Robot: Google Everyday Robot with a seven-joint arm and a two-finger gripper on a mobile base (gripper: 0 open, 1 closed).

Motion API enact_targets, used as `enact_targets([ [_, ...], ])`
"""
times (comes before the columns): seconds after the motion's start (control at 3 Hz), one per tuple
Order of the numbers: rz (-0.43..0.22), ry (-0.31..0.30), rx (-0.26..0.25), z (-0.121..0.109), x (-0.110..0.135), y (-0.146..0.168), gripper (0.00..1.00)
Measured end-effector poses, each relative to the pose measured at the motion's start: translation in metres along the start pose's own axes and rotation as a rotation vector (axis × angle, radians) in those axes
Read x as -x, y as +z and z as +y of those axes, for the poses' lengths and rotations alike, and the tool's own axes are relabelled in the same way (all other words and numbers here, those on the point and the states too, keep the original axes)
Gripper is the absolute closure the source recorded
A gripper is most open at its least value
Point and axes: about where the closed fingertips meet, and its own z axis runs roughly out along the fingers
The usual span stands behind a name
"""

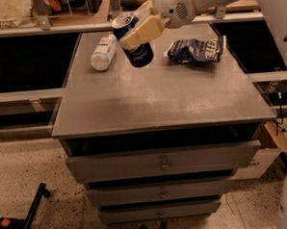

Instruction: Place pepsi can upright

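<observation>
The pepsi can [139, 53], dark blue with a silver top, is held in the air above the back of the grey cabinet top [157, 96], tilted with its top up and to the left. My gripper [140, 31] is shut on the can around its middle, with the cream-coloured fingers [146, 29] across its side. The arm reaches in from the upper right.
A white plastic bottle [104, 52] lies on its side at the back left of the cabinet top. A dark-blue foil snack bag [196, 50] lies at the back right. The cabinet has several drawers [160, 163] below. A shelf rail runs behind.
</observation>
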Motion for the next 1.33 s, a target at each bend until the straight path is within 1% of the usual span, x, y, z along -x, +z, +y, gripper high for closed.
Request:
enact_targets([
  [0.33,-0.125,0.056,0.032,0.000,-0.006,0.032,1.00],
  [0.67,-0.238,0.102,0.045,0.000,-0.015,0.050,1.00],
  [1.0,-0.309,0.120,0.048,0.002,-0.027,0.060,1.00],
  [1.33,-0.356,0.115,0.051,0.006,-0.040,0.066,1.00],
])
